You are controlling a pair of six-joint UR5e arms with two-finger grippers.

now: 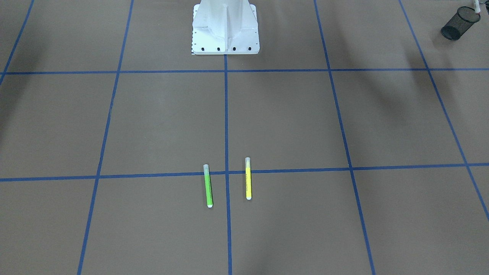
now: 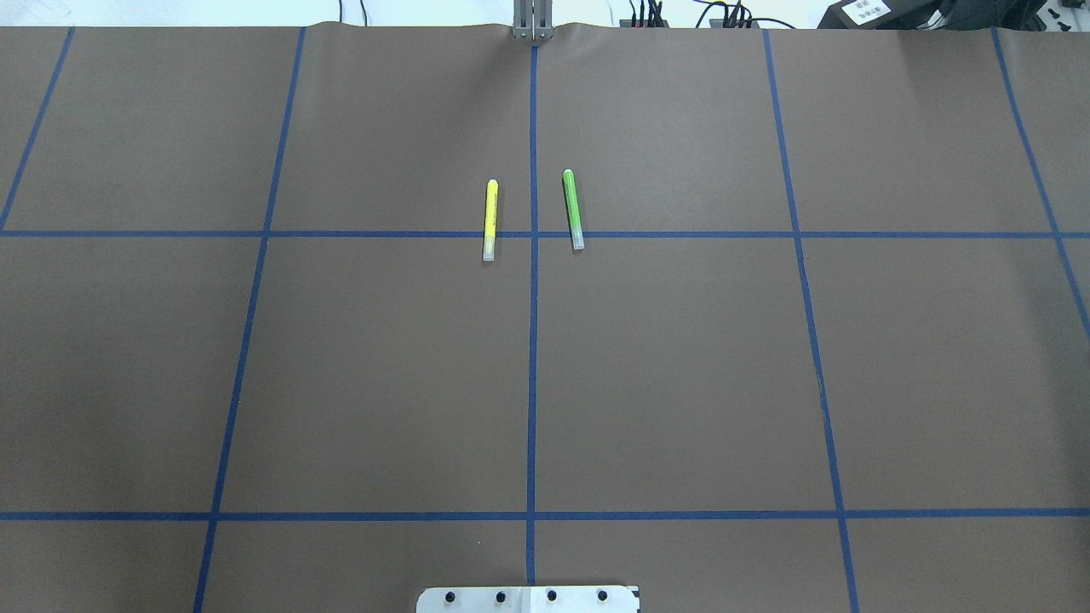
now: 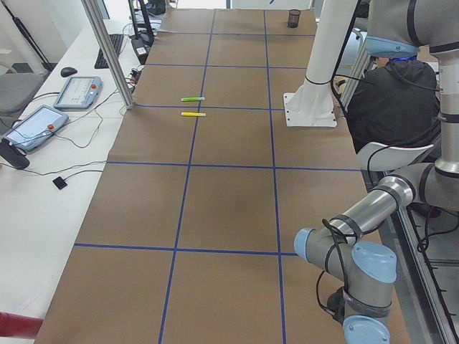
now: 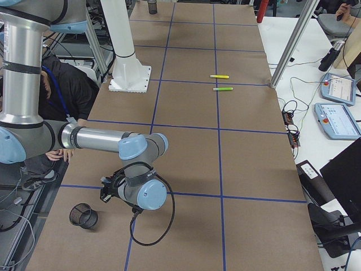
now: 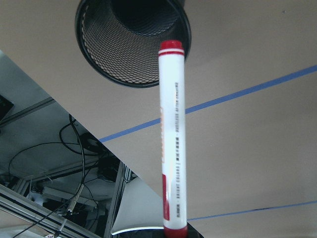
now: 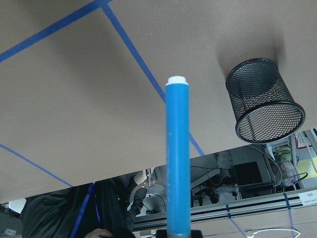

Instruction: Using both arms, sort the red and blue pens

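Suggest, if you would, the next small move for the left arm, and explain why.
Probably shift the red pen slightly sideways to centre it over the mesh cup: in the left wrist view its red tip appears just inside the cup's rim rather than at the middle of the open mouth.

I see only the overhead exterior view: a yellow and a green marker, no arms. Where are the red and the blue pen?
Observer: The red pen is held before the left wrist camera, its end towards a black mesh cup.
Operator: And the blue one?
Observer: The blue pen is held before the right wrist camera; a second mesh cup sits off to one side of it.
Operator: Where is the right arm?
Observer: In the exterior right view the right arm reaches low, its wrist next to that cup.
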